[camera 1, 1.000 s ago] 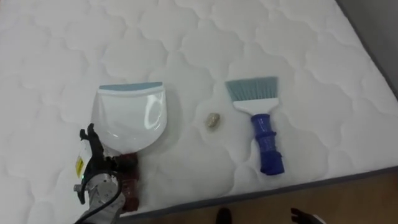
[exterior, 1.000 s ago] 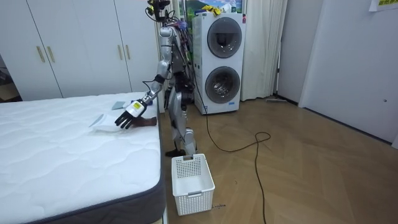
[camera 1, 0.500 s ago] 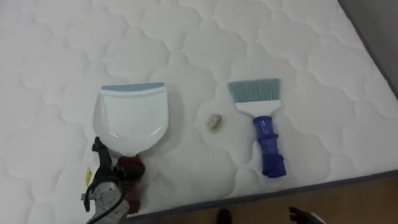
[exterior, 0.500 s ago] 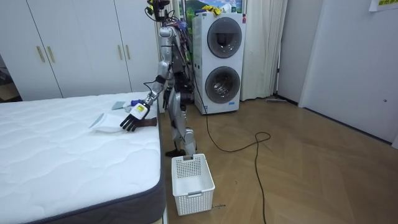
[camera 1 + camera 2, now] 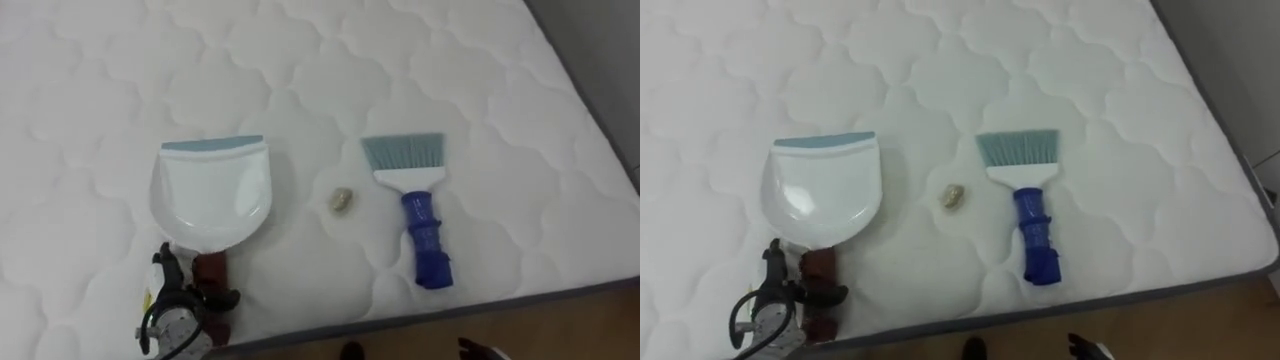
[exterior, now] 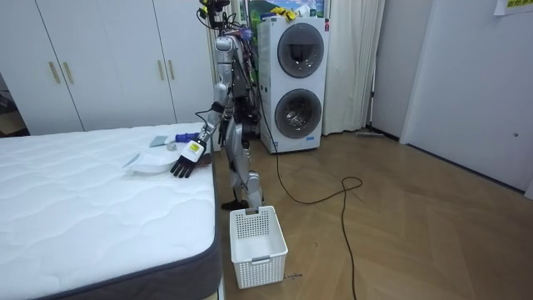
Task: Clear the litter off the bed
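Lowered since the earlier frame, the left robot hand [image 5: 178, 312] is laid at the handle of the dustpan [image 5: 212, 190], grip not discernible; crumb [image 5: 341, 200] is left unswept on the bed [image 5: 480, 80], brush [image 5: 420, 215] untouched.

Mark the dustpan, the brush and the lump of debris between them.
dustpan [image 5: 212, 190], left eye view, on the white pan floor
brush [image 5: 424, 235], left eye view, on the blue handle
lump of debris [image 5: 341, 199], left eye view, on its middle

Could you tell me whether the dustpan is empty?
Empty: the white plastic dustpan is bare inside; the small beige crumb lies apart on the quilted mattress.
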Controlling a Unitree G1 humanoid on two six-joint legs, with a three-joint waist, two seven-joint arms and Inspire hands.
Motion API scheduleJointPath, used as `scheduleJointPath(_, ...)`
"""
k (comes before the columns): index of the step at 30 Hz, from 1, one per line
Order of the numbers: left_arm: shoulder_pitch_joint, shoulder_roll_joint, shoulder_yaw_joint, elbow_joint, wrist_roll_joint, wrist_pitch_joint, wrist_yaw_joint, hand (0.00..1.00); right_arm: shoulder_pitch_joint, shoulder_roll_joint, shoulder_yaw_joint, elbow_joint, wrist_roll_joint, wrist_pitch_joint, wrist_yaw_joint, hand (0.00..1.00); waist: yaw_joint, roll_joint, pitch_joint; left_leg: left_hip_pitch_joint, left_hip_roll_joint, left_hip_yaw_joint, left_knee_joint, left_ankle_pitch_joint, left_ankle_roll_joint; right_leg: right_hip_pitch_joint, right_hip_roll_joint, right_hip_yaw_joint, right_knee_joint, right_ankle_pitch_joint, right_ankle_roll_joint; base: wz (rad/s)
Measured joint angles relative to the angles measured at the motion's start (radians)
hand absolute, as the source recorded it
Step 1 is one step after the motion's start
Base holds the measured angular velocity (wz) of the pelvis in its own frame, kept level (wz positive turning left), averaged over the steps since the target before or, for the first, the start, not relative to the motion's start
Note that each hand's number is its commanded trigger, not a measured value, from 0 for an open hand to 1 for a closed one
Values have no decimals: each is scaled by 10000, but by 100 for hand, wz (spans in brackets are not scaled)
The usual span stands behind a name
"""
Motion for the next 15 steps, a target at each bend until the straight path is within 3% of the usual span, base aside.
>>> scheduleJointPath(1,-19,-12,-8,-1,1,44,6,100,-13,-3,-8,-4,-23,79,-1,0,-38,2,-1,-9,2,-4,0,0,0,-14,0,2,20,0,-1,0)
scheduleJointPath(6,-188,7,-166,320,22,154,171,100,-82,-4,-10,-3,-81,170,38,0,-32,11,3,-32,1,-1,-5,-1,0,-32,-5,10,22,-5,4,0)
scheduleJointPath(9,-283,314,-168,343,27,318,294,100,-190,-3,-97,-1,-176,392,34,0,-69,67,-10,-71,-8,-6,-4,-1,3,-45,-29,-9,22,-24,25,5)
scheduleJointPath(15,-326,498,-183,422,34,541,442,100,-260,13,-80,-11,-245,502,26,0,-66,72,-12,-70,-17,-11,-5,2,8,-44,-45,-27,28,-45,43,1)
